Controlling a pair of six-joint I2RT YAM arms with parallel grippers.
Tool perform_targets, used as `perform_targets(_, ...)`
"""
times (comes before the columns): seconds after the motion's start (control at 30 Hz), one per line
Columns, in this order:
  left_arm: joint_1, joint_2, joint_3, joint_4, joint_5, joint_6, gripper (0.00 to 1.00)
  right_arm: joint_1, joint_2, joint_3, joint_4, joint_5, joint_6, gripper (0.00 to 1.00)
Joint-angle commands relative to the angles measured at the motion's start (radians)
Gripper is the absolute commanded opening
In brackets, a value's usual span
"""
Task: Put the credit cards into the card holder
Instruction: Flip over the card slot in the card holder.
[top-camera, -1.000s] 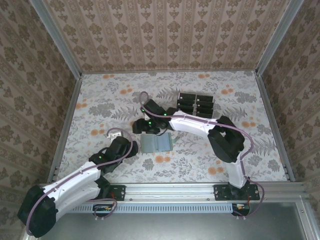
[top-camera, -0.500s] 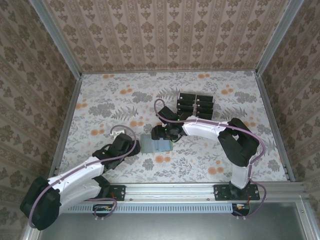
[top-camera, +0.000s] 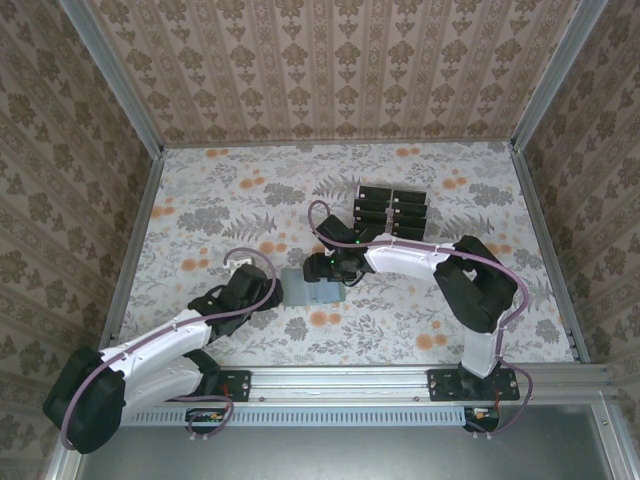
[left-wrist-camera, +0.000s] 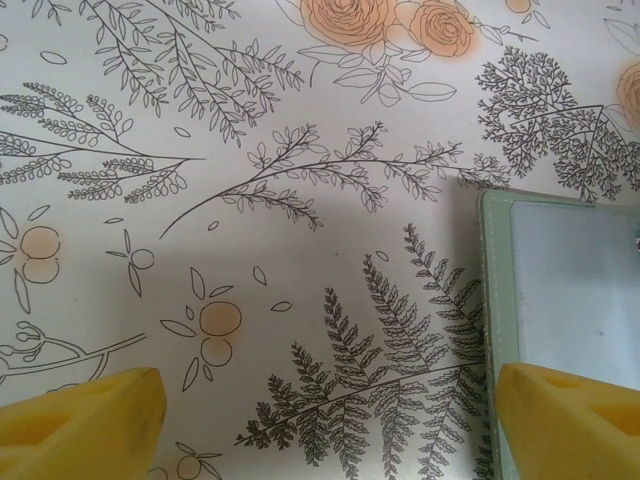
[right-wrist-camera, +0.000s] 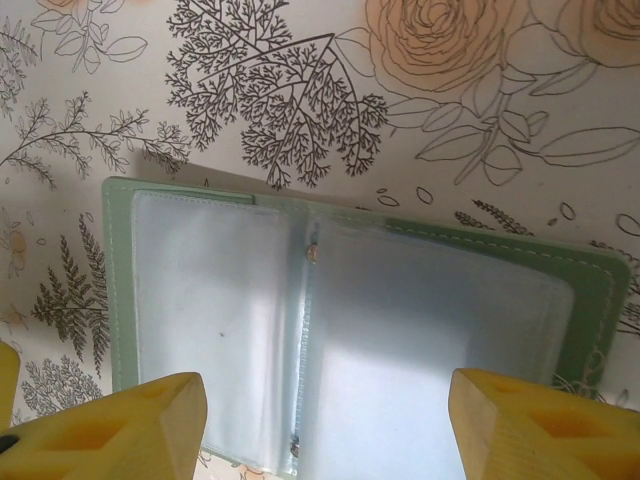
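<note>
The card holder (top-camera: 305, 294) lies open on the flowered table, sage-green with clear sleeves (right-wrist-camera: 340, 330). My right gripper (top-camera: 323, 270) hangs open just above it, yellow fingertips (right-wrist-camera: 110, 430) spread wide over its two pages, nothing between them (right-wrist-camera: 325, 430). My left gripper (top-camera: 268, 290) is open at the holder's left edge; in the left wrist view that edge (left-wrist-camera: 570, 290) runs by the right fingertip (left-wrist-camera: 570, 420), and bare table lies between the fingers (left-wrist-camera: 325, 430). The black credit cards (top-camera: 390, 208) stand in two columns at the back.
The cards sit in a clear slotted tray (top-camera: 357, 205) behind the right arm's forearm (top-camera: 410, 258). Metal rails (top-camera: 130, 260) and patterned walls close in the table on three sides. Open tabletop lies to the left and right of the holder.
The right gripper swung from left of the holder to right over it. The left gripper barely moved, staying at the holder's left edge. Both stayed open.
</note>
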Motion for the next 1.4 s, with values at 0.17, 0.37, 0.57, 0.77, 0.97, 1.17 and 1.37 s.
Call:
perform_targets(0.17, -0.001, 0.010, 0.014, 0.026, 0.008, 0.006, 0.87, 0.026, 0.067, 0.022, 0.070, -0.101, 0.056, 0.67)
perform_targets(0.37, -0.001, -0.002, -0.001, 0.033, 0.009, 0.002, 0.87, 0.044, 0.086, 0.064, 0.097, -0.140, 0.091, 0.67)
perform_targets(0.57, 0.000, -0.018, -0.017, 0.038, 0.010, -0.002, 0.87, 0.067, 0.127, 0.134, 0.093, -0.157, 0.107, 0.67)
perform_targets(0.77, -0.002, -0.035, -0.028, 0.044, 0.021, 0.002, 0.87, 0.082, 0.152, 0.171, 0.087, -0.154, 0.114, 0.67)
perform_targets(0.97, -0.010, -0.080, -0.056, 0.075, 0.032, 0.010, 0.87, 0.083, 0.157, 0.167, 0.090, -0.150, 0.121, 0.66)
perform_targets(1.17, -0.011, -0.130, -0.075, 0.033, 0.012, -0.002, 0.87, 0.083, 0.157, 0.178, 0.094, -0.148, 0.124, 0.67)
perform_targets(1.37, -0.011, -0.166, -0.085, 0.005, -0.010, -0.022, 0.87, 0.083, 0.201, 0.232, 0.104, -0.162, 0.133, 0.66)
